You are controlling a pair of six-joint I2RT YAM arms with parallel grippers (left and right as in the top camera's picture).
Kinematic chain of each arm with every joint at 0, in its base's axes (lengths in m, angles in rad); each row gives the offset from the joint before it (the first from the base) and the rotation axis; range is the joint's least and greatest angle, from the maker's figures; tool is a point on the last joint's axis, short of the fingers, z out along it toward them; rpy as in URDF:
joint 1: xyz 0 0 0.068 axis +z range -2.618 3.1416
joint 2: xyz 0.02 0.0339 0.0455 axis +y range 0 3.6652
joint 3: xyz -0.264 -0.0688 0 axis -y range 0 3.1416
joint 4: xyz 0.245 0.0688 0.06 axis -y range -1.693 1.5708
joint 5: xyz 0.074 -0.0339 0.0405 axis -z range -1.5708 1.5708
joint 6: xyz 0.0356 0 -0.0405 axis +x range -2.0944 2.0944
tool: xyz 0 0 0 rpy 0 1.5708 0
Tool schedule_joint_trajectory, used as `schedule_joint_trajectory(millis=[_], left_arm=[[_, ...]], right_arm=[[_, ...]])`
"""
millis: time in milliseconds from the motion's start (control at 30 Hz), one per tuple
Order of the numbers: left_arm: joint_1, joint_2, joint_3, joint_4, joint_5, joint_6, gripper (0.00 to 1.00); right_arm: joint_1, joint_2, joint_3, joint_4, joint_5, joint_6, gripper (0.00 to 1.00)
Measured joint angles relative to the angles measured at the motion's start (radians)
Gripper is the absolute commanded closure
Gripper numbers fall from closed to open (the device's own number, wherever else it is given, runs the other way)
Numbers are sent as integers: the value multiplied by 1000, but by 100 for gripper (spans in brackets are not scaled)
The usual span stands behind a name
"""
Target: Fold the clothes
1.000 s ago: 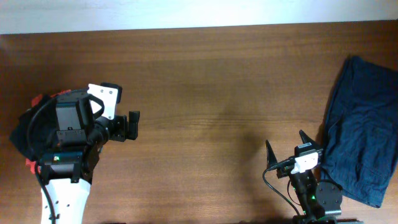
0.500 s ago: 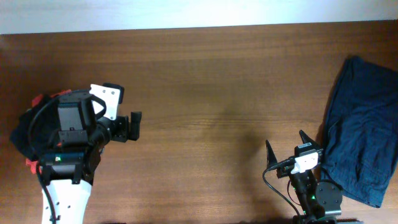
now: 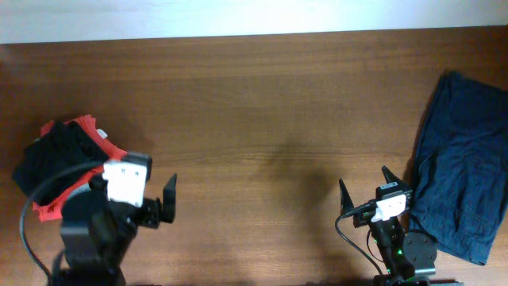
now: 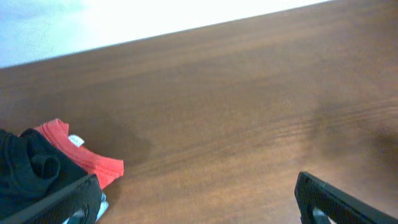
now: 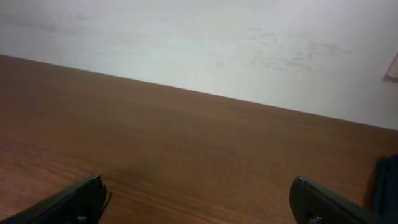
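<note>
A blackish dark-teal shirt (image 3: 49,155) lies crumpled on a red tee (image 3: 89,131) at the table's left edge. Both show in the left wrist view, the dark shirt (image 4: 25,171) over the red tee (image 4: 87,158) at lower left. A navy-blue garment (image 3: 464,171) lies spread at the far right; a sliver of it (image 5: 389,180) shows in the right wrist view. My left gripper (image 3: 163,203) (image 4: 199,205) is open and empty, over bare wood just right of the pile. My right gripper (image 3: 367,189) (image 5: 199,205) is open and empty, left of the navy garment.
The brown wooden table (image 3: 270,103) ends at a white wall along its far edge (image 3: 254,32). The left arm's body (image 3: 95,238) stands at the front left beside the pile, the right arm's base (image 3: 405,250) at the front right.
The left arm has pulled back from over the clothes pile toward the table's front, uncovering the dark shirt and red tee. The right arm has not moved.
</note>
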Motion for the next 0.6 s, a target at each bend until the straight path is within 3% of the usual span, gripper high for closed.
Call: schedule_joint_trajectory(millis=[133, 333, 600], left_arm=[[0, -149, -195, 121, -5, 0, 1], [0, -317, -509, 473, -1, 0, 1], [0, -451, -755, 883, -2, 0, 1]], right_arm=[[0, 0, 0, 0, 0, 0, 1], [0, 0, 0, 0, 0, 0, 1], [0, 0, 0, 0, 0, 0, 1]])
